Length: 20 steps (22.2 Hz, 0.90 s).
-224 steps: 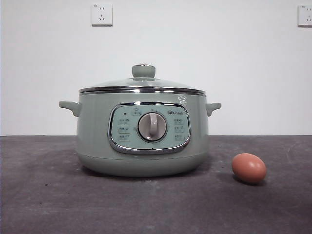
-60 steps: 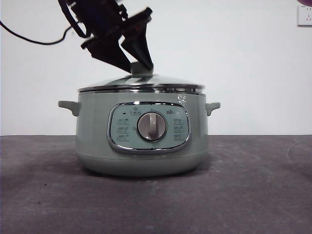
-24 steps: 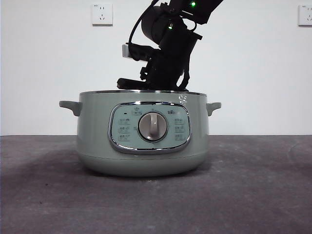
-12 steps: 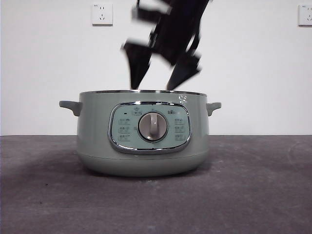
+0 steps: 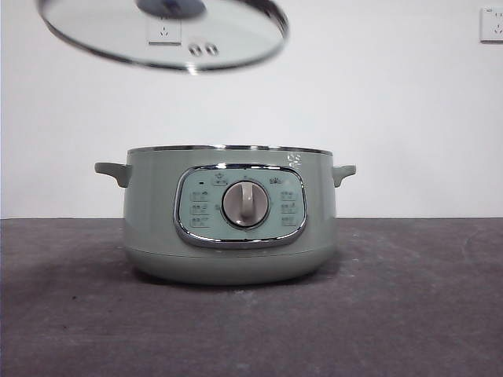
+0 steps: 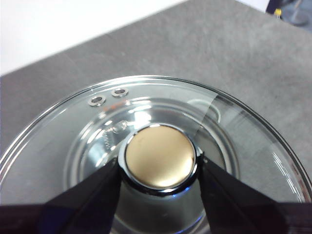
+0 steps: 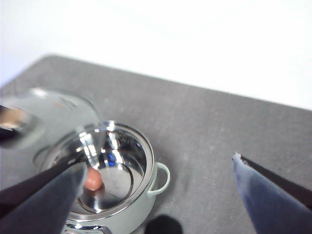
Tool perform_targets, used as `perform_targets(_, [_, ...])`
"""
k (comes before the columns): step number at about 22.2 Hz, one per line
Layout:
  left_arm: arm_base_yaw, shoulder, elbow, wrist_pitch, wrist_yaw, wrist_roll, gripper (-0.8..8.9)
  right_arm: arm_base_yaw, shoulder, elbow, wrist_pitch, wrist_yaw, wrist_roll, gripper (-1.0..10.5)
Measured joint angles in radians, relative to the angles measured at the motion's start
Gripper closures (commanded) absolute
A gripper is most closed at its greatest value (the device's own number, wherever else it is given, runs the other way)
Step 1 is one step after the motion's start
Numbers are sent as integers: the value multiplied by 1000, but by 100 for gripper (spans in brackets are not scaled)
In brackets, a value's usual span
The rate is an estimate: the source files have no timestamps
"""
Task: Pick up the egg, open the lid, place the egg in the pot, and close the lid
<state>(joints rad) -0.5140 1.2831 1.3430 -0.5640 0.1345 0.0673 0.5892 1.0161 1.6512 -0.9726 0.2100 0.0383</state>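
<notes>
Egg (image 7: 93,179) lay inside the open pot (image 5: 229,216) on its shiny bottom, seen only from the right wrist view. Pot stood on the grey table (image 5: 409,314), dial facing front. Lid (image 5: 161,33) was up in the air, tilted, above and off to one side of the pot, well apart from it. Left gripper (image 6: 159,171) was clamped on the lid's knob (image 6: 160,157), jaws touching both sides. Right gripper (image 7: 156,178) hung high over the table, jaws spread wide, holding nothing.
</notes>
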Motion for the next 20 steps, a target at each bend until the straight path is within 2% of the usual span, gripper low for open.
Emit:
perform_targets(9, [-2, 209, 0, 144, -1, 1, 822, 0, -155, 0, -104, 0, 30, 442])
perform_targets(20, [-22, 337, 0, 220, -1, 11, 822, 0, -163, 0, -194, 0, 38, 443])
